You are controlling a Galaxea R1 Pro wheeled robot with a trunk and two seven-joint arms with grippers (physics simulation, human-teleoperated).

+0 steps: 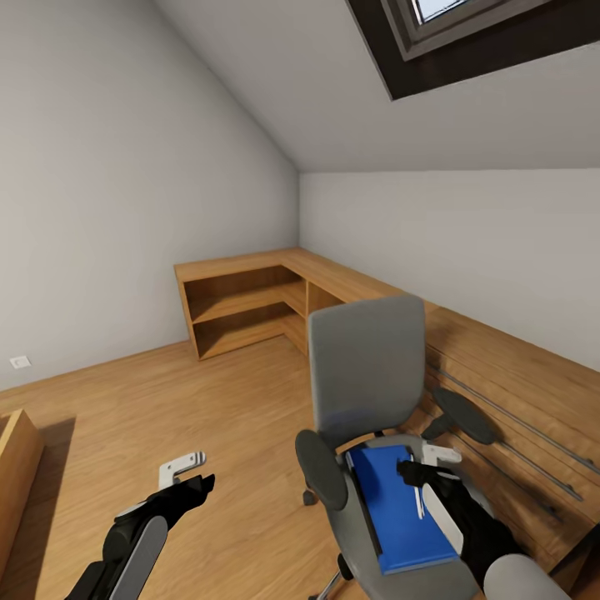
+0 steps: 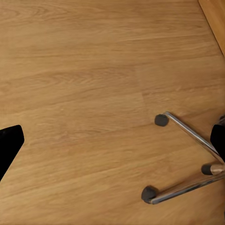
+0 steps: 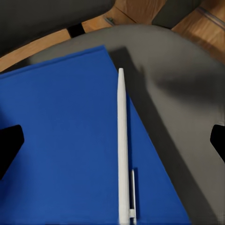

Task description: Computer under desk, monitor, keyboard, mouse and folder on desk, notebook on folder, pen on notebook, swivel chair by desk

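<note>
I see the swivel chair (image 1: 367, 392) standing on the wood floor (image 1: 208, 433) beside the low wooden shelving (image 1: 250, 300), under the sloped ceiling and skylight (image 1: 467, 33). The folder (image 1: 396, 508) lies flat on the chair seat (image 1: 433, 583), covering most of it, its near edge close to the seat's front edge. The pen (image 3: 123, 145) lies on the folder along its right edge, its tip pointing toward the chair back (image 1: 367, 367). I have the right gripper (image 1: 429, 471) directly above the folder's far right corner, over the pen; in the right wrist view its two fingertips (image 3: 9, 143) sit at opposite frame edges, so its jaws are spread wide with nothing between them. The left gripper (image 1: 187, 477) hangs over bare floor to the left of the chair; in the left wrist view one fingertip (image 2: 9, 143) shows wide of the other, jaws spread, holding nothing. That view shows the chrome base (image 2: 192, 161) with black castors on the floor.
</note>
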